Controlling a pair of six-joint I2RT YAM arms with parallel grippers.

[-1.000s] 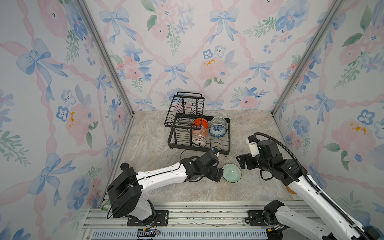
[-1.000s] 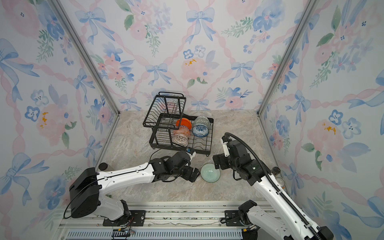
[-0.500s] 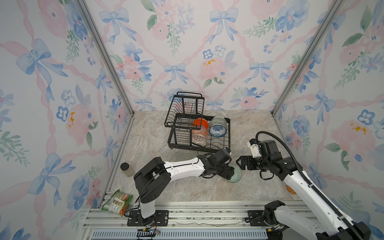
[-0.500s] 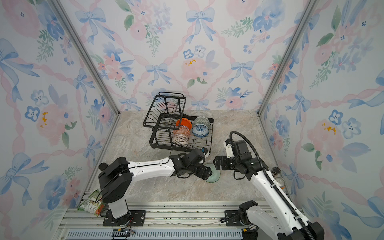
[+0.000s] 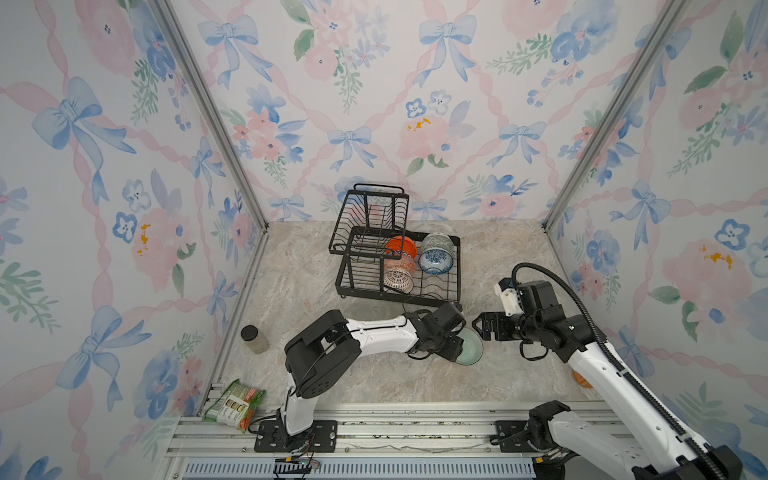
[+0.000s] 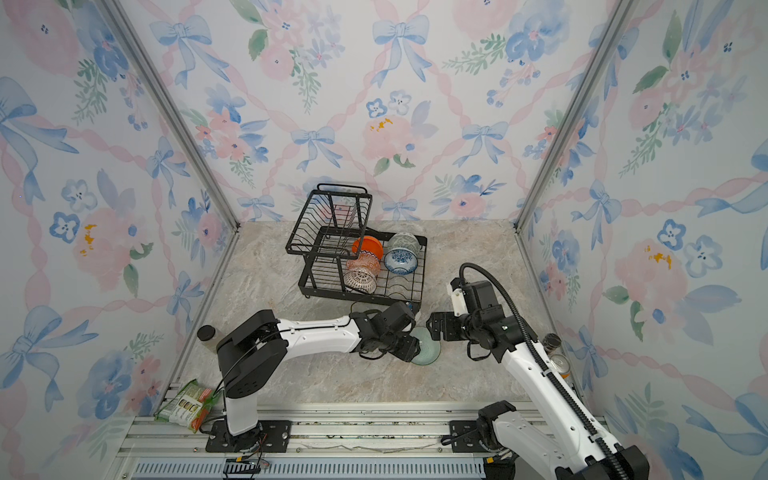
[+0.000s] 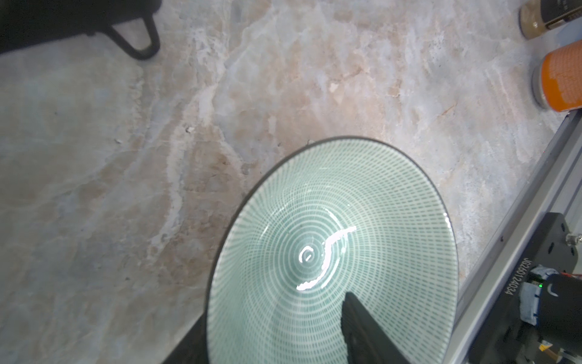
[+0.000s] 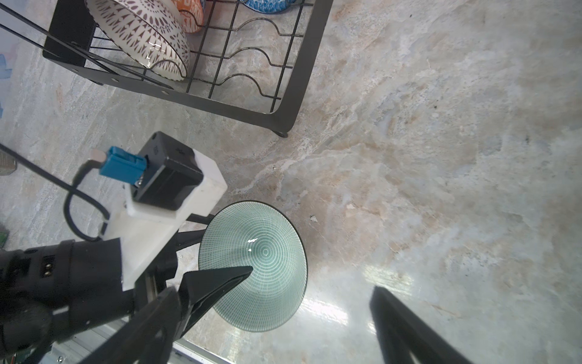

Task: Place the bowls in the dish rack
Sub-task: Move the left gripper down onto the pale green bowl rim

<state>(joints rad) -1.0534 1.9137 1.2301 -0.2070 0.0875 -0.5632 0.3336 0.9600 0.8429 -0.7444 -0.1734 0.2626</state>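
The pale mint green bowl lies flat near the table's front, just before the dish rack. My left gripper is open around its rim, one finger lying inside the bowl and the other under it. My right gripper hangs open just right of the bowl, touching nothing. Several bowls stand in the rack's lower tray: orange, grey-green, blue-white, orange-white and brown-lattice.
A black-lidded jar stands at the left wall and a green snack packet lies on the front rail. An orange container and another jar sit at the front right, behind my right arm. The rack's raised basket holds nothing.
My left gripper reached right to the mint bowl and put its open fingers around the rim. My right arm stayed about where it was, still open.
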